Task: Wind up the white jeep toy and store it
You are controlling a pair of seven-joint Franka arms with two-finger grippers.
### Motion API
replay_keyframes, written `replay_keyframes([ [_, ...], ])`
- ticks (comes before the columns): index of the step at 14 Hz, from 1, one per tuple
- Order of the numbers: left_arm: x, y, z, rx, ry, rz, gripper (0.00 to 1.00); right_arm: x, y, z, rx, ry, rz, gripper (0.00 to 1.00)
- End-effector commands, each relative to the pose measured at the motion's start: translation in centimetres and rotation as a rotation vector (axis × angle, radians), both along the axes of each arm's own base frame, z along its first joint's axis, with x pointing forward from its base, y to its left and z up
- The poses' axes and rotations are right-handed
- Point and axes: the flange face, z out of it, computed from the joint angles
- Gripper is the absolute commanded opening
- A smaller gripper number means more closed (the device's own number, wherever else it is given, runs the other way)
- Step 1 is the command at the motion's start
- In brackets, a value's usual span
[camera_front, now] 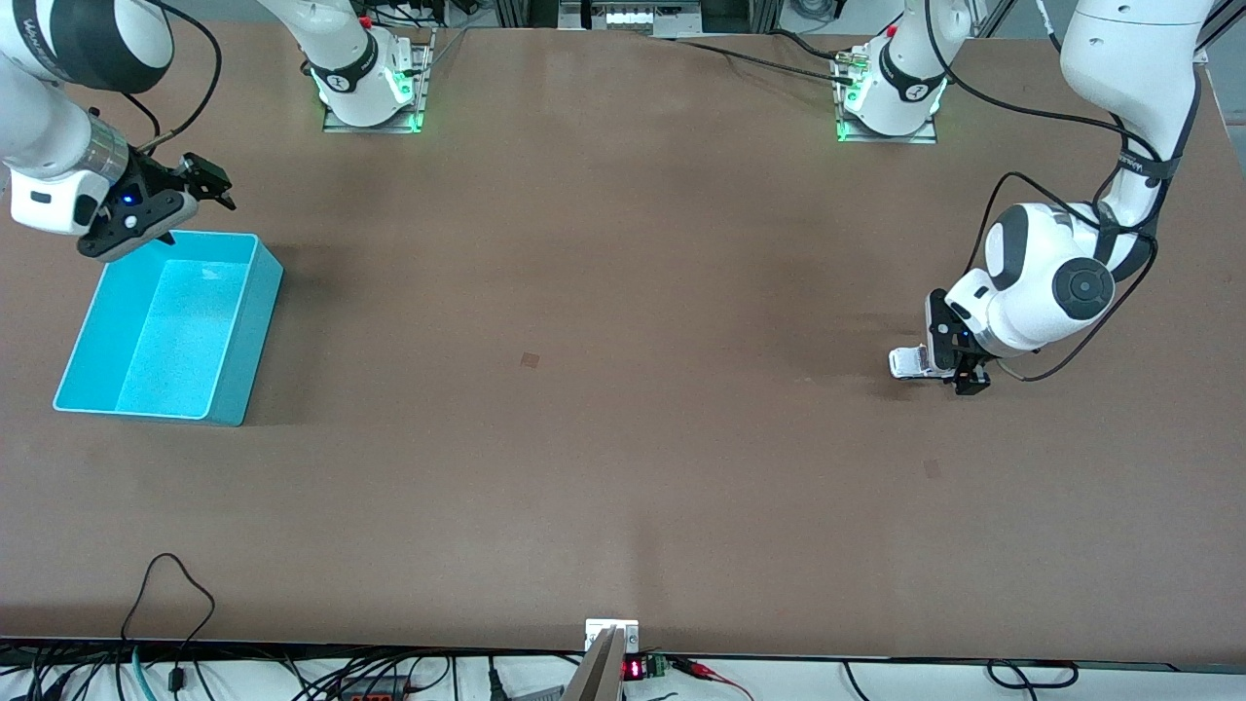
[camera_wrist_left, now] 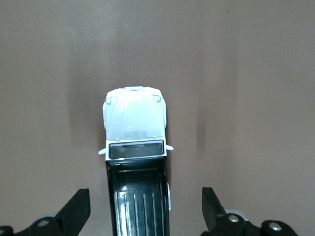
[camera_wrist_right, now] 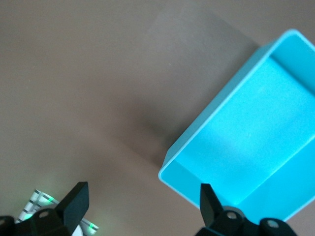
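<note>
The right gripper [camera_front: 200,190] hangs with its fingers apart over the edge of the cyan bin [camera_front: 243,336], which stands on the table [camera_front: 604,438] at the right arm's end. The white jeep toy [camera_front: 907,362] stands on the table at the left arm's end. The left gripper [camera_front: 964,375] is low over its black back part, fingers wide open and not touching it.

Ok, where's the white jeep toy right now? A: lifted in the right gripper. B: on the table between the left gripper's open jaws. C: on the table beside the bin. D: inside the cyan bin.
B: the white jeep toy sits on the table between the left gripper's open jaws, not yet clamped.
</note>
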Motion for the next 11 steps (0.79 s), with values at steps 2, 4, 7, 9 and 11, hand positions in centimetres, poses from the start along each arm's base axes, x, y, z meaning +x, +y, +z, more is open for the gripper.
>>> replay_keyframes([
  [2,0.0,0.1,-0.6,-0.003,-0.001,-0.025,1.0,1.1,5.4,-1.3,0.001,0.008,0.18,1.0],
  [4,0.2,0.1,-0.4,-0.003,-0.006,-0.026,1.0,1.3,7.0,-2.4,0.007,0.032,0.269,1.0],
  [7,0.5,0.1,-0.2,-0.004,-0.032,-0.023,1.0,1.3,6.8,-2.9,0.012,0.053,0.29,1.0],
  [9,0.5,0.0,-0.6,-0.005,-0.034,-0.024,1.0,1.3,6.7,-2.9,0.012,0.056,0.29,1.0],
  [11,0.5,0.0,-0.8,-0.005,-0.032,-0.024,1.0,1.3,6.7,-2.9,0.012,0.054,0.29,1.0],
])
